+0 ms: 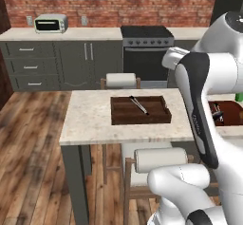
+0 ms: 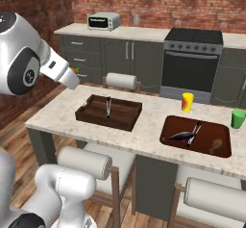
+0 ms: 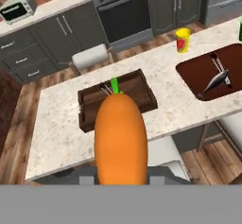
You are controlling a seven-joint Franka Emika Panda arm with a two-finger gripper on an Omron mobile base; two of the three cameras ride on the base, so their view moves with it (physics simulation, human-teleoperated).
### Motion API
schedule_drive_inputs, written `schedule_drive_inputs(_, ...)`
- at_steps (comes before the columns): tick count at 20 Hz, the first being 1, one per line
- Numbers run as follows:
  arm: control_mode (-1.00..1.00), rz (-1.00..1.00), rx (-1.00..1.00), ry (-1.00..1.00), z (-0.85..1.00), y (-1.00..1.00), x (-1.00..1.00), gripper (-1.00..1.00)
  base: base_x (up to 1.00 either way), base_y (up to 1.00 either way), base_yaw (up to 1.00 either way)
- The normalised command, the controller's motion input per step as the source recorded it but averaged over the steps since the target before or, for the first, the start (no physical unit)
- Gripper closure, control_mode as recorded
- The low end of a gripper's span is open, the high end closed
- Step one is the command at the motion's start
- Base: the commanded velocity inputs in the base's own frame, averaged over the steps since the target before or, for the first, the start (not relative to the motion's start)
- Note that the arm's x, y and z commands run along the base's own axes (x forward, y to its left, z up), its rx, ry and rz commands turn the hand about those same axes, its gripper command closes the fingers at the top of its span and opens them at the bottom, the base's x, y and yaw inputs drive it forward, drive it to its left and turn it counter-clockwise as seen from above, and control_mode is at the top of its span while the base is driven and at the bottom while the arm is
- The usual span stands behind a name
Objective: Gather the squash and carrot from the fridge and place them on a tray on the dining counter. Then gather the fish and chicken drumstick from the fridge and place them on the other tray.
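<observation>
My gripper is shut on the carrot, a fat orange root with a green stub that stands up in the hand view. Its tip peeks out past my hand at the left of the right base view. The carrot hangs high above the near edge of the dining counter, in front of the dark wooden tray, which holds a thin utensil. A second brown tray to the right carries the dark fish. The squash is out of view.
A yellow cup and a green cup stand on the counter near the right tray. White padded stools line both sides of the counter. The stove and a toaster oven sit at the back wall.
</observation>
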Motion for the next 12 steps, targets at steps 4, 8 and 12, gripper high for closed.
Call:
schedule_drive_inputs(4,-1.00,0.13,0.08,0.08,-0.26,-0.06,0.42,1.00,0.00,0.00,0.00)
schedule_drive_inputs(8,-1.00,0.12,0.03,0.03,-0.36,-0.13,0.12,1.00,0.00,0.00,0.00)
schedule_drive_inputs(12,-1.00,0.10,0.00,0.01,-0.37,-0.07,0.02,1.00,0.00,0.00,0.00)
